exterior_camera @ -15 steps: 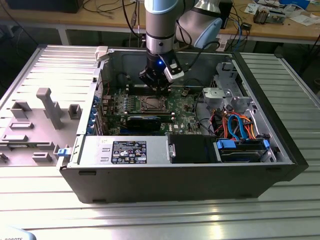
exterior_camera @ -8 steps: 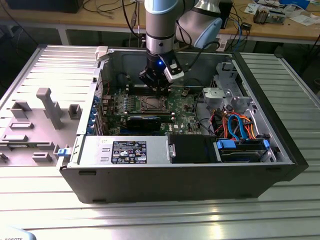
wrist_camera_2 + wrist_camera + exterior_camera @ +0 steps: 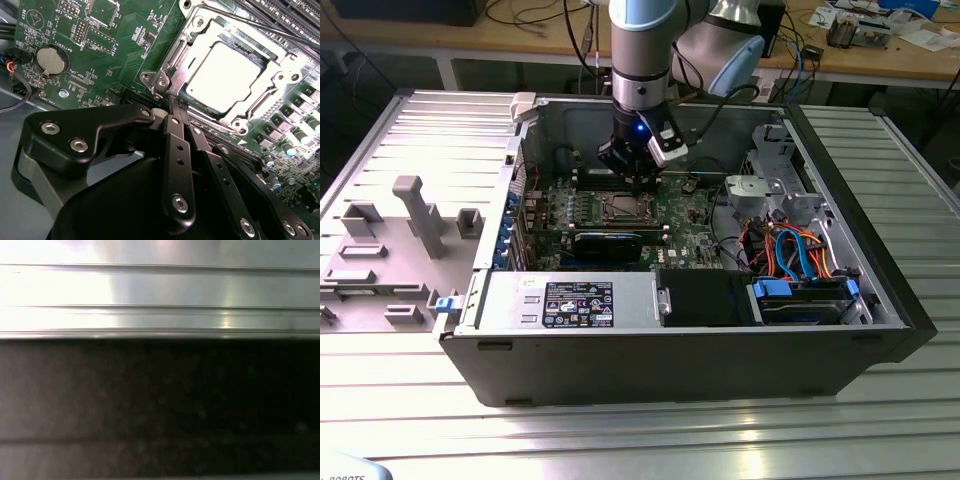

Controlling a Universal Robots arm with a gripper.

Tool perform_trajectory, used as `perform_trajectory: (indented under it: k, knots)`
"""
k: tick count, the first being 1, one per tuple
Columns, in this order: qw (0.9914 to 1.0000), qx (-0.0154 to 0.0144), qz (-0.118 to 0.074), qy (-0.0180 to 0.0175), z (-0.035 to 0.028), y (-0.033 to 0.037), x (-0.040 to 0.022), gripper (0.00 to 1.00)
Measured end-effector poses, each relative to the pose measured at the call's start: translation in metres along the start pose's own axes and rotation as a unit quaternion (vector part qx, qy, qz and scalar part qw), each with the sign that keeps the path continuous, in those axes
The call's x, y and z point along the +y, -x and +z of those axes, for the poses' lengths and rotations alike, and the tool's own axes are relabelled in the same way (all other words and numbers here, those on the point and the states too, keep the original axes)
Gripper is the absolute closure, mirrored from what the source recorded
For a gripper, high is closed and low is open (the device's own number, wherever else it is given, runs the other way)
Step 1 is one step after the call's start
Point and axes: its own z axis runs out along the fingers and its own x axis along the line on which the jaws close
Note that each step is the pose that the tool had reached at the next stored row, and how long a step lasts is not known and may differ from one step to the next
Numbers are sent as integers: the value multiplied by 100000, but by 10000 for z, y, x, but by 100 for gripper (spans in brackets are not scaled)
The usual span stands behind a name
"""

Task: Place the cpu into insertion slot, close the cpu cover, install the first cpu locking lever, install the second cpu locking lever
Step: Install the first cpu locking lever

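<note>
The cpu (image 3: 227,75) is sitting in the insertion slot (image 3: 170,60) under the cpu cover (image 3: 280,75), hand (image 3: 176,107) pinched narrow, touching the cover's edge.

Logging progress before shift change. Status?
Gripper shut, tips at socket edge. Cpu seated in insertion slot, cpu cover down over it. Nothing in the way.

One cpu (image 3: 227,75), one cpu cover (image 3: 280,80), one tool (image 3: 176,107).

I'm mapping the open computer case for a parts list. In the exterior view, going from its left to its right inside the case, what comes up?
Green circuit board → cpu cover beneath the end effector → silver drive cage → orange and blue cables.
</note>
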Motion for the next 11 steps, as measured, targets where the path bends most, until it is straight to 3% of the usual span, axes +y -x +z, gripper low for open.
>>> perform_trajectory:
  k: [2,5,11]
  knots:
    - [100000,-1,2,114,2,1,-1,89]
    - [99998,-14,35,643,6,2,0,89]
    - [99998,-9,33,682,-44,4,2,89]
